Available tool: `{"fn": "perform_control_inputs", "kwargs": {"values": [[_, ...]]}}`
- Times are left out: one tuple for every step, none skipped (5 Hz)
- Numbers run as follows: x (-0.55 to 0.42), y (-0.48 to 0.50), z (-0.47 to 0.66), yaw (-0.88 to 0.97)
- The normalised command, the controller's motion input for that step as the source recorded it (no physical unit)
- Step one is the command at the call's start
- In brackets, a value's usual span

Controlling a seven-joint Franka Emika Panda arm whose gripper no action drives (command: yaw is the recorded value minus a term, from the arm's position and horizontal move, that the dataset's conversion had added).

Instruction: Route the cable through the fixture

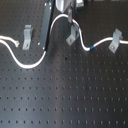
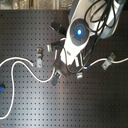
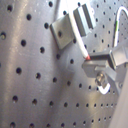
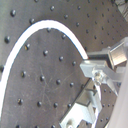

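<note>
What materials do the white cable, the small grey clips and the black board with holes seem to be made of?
The thin white cable looks like plastic-sheathed flexible cord: smooth and curving loosely. The small grey clips seem to be bent metal with a dull sheen. The black perforated board looks like matte painted or anodised metal, though that is uncertain.

no legible txt, no labels, no nos. in any view

A lab bench; black perforated breadboard (image 1: 65, 95) carrying bolted metal clips (image 1: 27, 36).
</note>
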Motion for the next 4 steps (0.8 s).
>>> {"fn": "perform_control_inputs", "kwargs": {"values": [[-0.090,-0.134,-0.75,0.00],[-0.051,-0.080,-0.75,0.02],[0.005,0.005,-0.35,0.13],[0.225,0.239,0.04,0.41]]}}
